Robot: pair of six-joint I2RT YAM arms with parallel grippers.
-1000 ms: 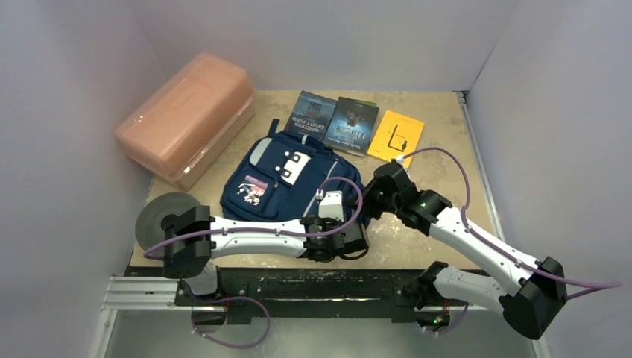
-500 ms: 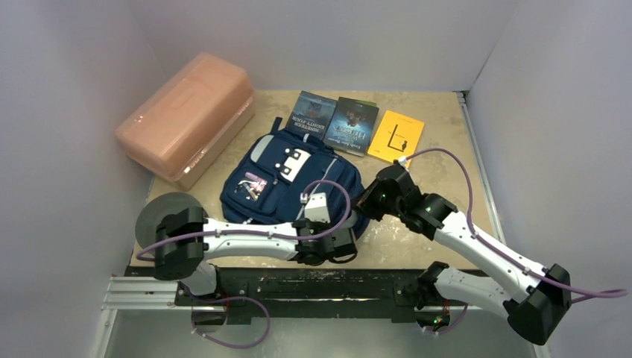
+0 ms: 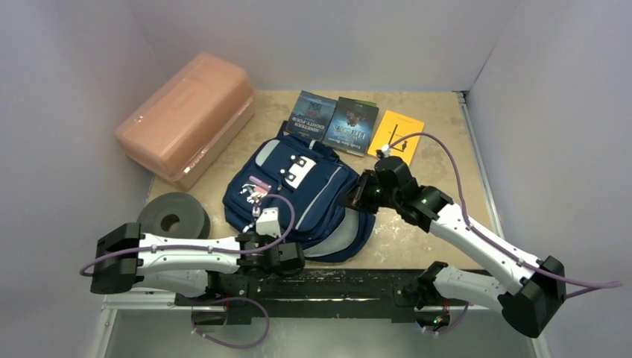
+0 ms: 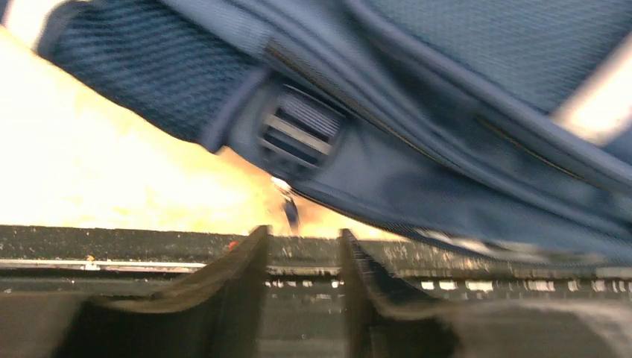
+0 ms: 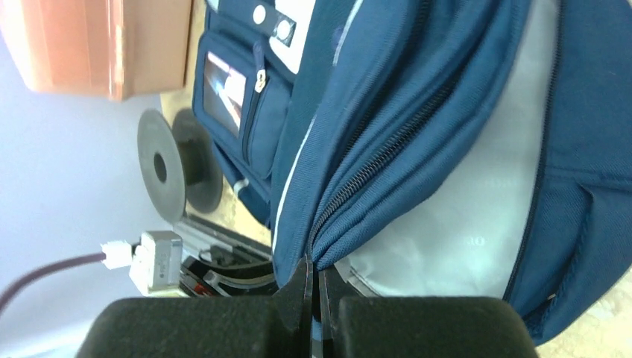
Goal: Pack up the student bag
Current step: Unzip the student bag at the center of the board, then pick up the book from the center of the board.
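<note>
The navy student bag lies in the middle of the table, front pockets and white dotted patch facing up. My right gripper is shut on the bag's zipper edge at its right side and holds the flap up. In the right wrist view the jaws pinch the blue fabric beside the zip, and the pale lining shows in the opening. My left gripper is low at the table's near edge, below the bag. In the blurred left wrist view it is open and empty, with the bag's lower edge just beyond.
A salmon-pink plastic box stands at the back left. Three books lie at the back: two dark ones and a yellow one. A grey roll lies left of the bag. The black rail runs along the near edge.
My left arm has swung left and back toward the near edge, uncovering the grey roll. My right gripper has drawn the bag's edge up, and the opening with pale lining now shows.
</note>
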